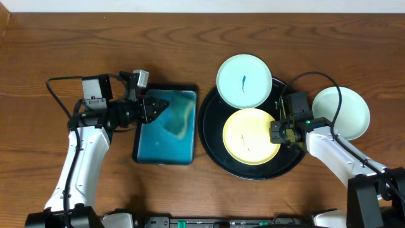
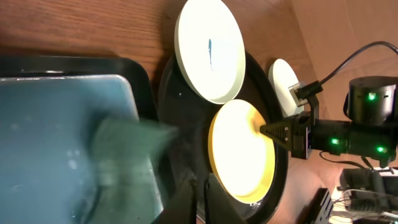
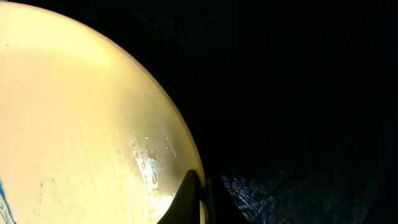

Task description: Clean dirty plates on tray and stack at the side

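Overhead, the right claw (image 1: 276, 134) sits at the right-hand edge of the pale yellow round shallow plate (image 1: 250, 136). In the right wrist view its fingertips (image 3: 183, 199) look clenched on that rim, so I'd call it a pinch on the plate's edge. The plate lies flat in the large round black tray (image 1: 209, 142), stretching away from the claw toward the table's middle. Just past it on the claw's far side, a pale mint-white round plate (image 1: 244, 81) with a dark blue-green streak overhangs the tray's rim. Behind the claw, off the tray on the wooden table (image 1: 63, 38), rests a second mint-white plate (image 1: 345, 111). Across the way the left claw (image 1: 155, 107) hovers over the rectangular black tray with a teal inside (image 1: 158, 142), a teal cloth (image 1: 177, 120) just ahead of its tips; whether it grips that cloth I can't tell. To my eye the step is steadying or lifting this plate for wiping. Doing it well means a pinch deep enough on the wet, glossy rim not to slip, a level raise, and a path clear of the neighbouring streaked plate.
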Robot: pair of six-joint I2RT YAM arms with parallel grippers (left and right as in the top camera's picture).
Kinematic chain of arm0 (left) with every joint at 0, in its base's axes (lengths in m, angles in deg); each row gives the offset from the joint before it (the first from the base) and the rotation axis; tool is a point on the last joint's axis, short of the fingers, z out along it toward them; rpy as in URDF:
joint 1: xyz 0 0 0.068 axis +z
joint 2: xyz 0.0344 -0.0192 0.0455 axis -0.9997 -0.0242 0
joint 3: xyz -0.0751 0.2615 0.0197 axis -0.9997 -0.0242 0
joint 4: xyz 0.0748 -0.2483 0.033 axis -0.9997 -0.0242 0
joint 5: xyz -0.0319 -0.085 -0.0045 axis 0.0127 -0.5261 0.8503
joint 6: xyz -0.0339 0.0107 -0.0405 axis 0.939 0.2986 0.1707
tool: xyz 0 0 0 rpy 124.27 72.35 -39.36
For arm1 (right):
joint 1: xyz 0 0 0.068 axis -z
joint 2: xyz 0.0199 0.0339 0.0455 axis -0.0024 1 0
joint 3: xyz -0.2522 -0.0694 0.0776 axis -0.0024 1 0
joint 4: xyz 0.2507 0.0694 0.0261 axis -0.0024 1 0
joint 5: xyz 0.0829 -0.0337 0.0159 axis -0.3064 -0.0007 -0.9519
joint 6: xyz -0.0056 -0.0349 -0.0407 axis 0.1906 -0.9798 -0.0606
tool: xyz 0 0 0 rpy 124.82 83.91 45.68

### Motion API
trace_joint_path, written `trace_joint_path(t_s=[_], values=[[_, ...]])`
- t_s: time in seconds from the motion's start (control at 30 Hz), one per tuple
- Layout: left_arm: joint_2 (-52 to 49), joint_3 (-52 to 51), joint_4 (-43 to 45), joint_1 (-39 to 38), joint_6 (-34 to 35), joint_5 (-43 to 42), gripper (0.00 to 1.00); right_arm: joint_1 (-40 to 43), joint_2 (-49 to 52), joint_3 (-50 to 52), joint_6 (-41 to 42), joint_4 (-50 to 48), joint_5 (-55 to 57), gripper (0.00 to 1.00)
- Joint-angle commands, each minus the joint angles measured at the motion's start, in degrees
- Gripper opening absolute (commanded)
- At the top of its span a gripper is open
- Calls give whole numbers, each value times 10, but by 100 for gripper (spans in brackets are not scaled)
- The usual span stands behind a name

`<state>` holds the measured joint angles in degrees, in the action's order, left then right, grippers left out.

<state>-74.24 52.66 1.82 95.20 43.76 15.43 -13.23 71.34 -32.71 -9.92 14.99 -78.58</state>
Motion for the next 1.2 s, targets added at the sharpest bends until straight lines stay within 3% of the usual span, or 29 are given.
trace_joint_path(t_s=[0.0,0.3,0.47,0.73,0.93,1.17], values=[[7,-2,0,3,-6,-14,7,-3,-5,5,11,0,31,1],[7,-2,0,2,-5,-6,9,-3,-5,5,11,0,31,1],[7,-2,0,-15,-4,34,26,-3,-5,5,11,0,31,1],[6,-2,1,-131,-3,266,32,-3,-5,5,11,1,31,1],[-16,-2,1,-223,57,497,32,-3,-5,5,11,1,31,1],[-83,-2,8,-249,73,516,32,-3,-5,5,11,1,31,1]])
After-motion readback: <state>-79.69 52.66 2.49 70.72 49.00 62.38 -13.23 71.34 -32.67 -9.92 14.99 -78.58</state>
